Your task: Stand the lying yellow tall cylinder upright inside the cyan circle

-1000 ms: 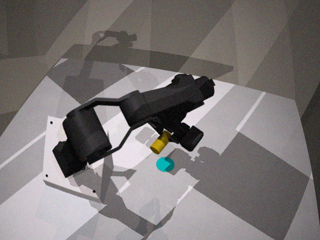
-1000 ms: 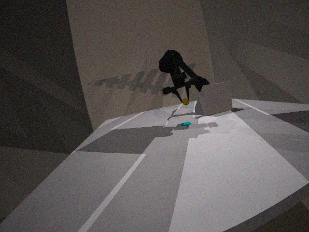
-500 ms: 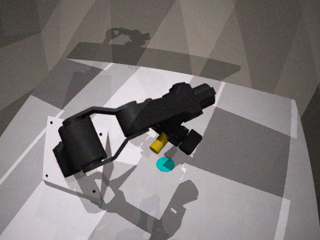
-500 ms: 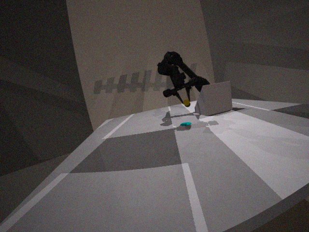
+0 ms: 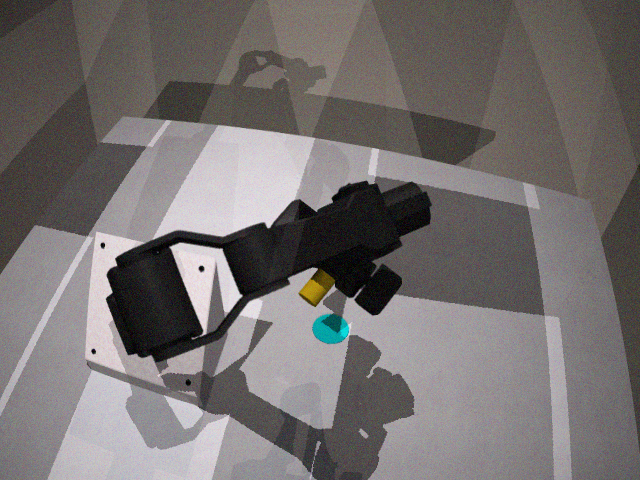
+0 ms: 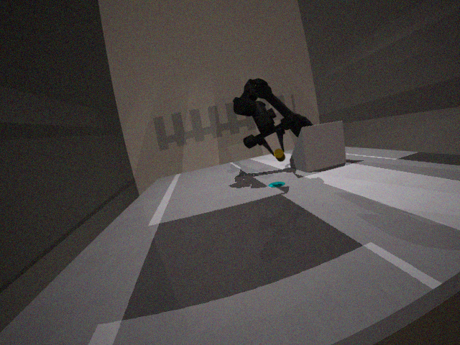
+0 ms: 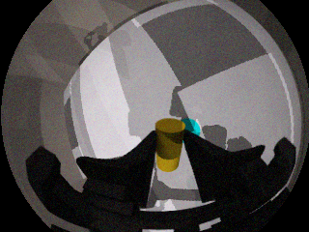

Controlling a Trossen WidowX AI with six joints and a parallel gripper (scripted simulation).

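The yellow cylinder (image 5: 316, 287) (image 6: 279, 154) (image 7: 169, 145) is held in the air between the fingertips, tilted, not upright; one round end faces the exterior view. My gripper (image 6: 278, 151) (image 7: 169, 133) is shut on it; in the top view the fingers are hidden behind the gripper's body. The cyan circle (image 5: 329, 330) (image 6: 276, 184) (image 7: 192, 127) lies flat on the table, below the cylinder, and bears nothing but part of a shadow. In the wrist view the circle shows just right of the cylinder's far end, partly covered by the cylinder.
The arm's pale base block (image 5: 144, 379) (image 6: 322, 146) stands on the table behind the circle as seen from the exterior view. Dark shadows of the arm and large shaded patches cross the table (image 5: 465, 372) (image 6: 208, 200). Its far edge shows in the top view.
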